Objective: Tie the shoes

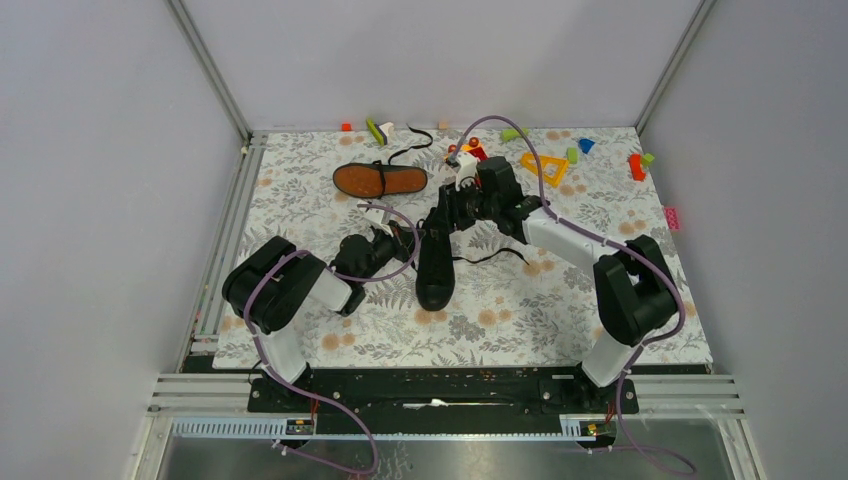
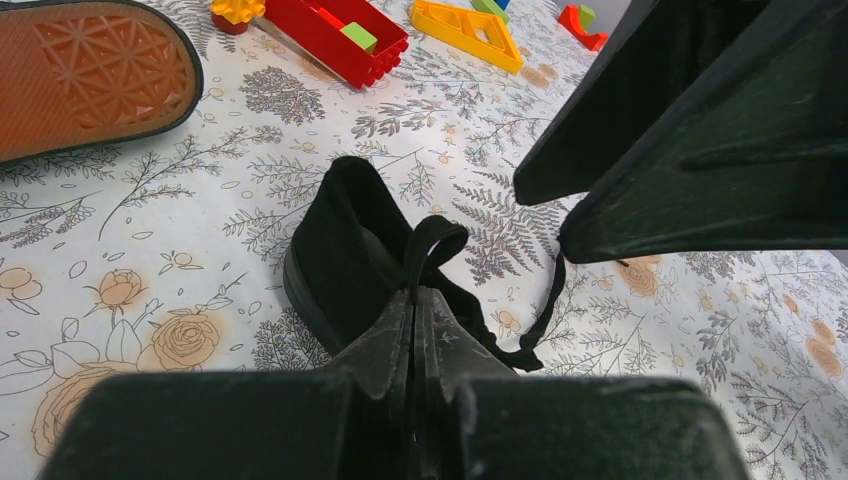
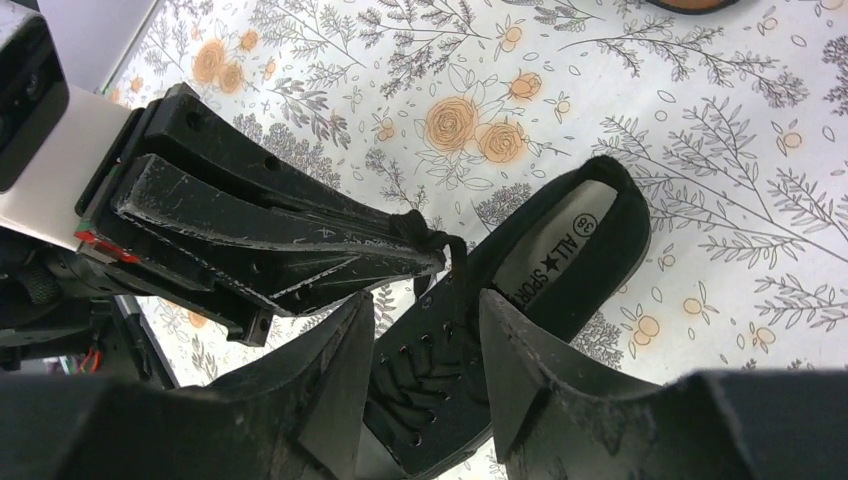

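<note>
One black shoe (image 1: 436,268) stands upright mid-table, toe toward the arms. The other shoe (image 1: 380,180) lies behind it with its orange-brown sole (image 2: 85,75) showing. My left gripper (image 2: 418,295) is shut on a loop of black lace (image 2: 432,245) rising from the upright shoe (image 2: 345,250). The rest of that lace (image 2: 545,310) trails onto the mat. My right gripper (image 3: 425,305) hangs open just above the shoe's eyelet rows (image 3: 440,370), with nothing pinched. In the right wrist view the left gripper (image 3: 270,240) comes in from the left, holding the lace (image 3: 425,232).
Toy blocks sit along the back of the floral mat: a yellow triangle (image 1: 545,168), a red tray (image 2: 340,35), and green, blue and orange pieces (image 1: 578,150). A pink piece (image 1: 671,217) lies at the right edge. Grey walls enclose the table.
</note>
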Action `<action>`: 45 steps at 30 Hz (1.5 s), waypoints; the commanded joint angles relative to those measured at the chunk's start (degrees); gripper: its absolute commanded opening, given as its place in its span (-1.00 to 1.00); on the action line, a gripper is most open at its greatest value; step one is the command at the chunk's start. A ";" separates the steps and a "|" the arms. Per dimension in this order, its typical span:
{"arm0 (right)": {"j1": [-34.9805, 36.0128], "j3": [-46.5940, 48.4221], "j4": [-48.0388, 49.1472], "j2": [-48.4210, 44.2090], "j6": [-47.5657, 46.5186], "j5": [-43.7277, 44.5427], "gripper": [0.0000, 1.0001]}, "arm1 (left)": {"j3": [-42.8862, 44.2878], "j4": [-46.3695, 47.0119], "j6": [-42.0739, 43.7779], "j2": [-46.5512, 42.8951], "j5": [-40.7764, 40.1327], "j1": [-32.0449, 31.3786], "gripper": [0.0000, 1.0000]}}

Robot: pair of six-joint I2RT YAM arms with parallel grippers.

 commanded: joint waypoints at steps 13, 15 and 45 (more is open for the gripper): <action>2.34 11.35 -7.28 7.66 -8.73 -3.57 -0.13 | 1.73 5.01 0.31 0.57 1.60 0.49 -1.00; 2.52 11.71 -7.29 8.16 -8.78 -3.54 -0.13 | 1.82 5.06 0.29 0.58 1.78 0.44 -1.00; 3.18 15.04 -12.32 7.43 2.92 -2.08 -1.00 | 0.76 6.08 -0.15 0.05 -2.05 0.05 -0.40</action>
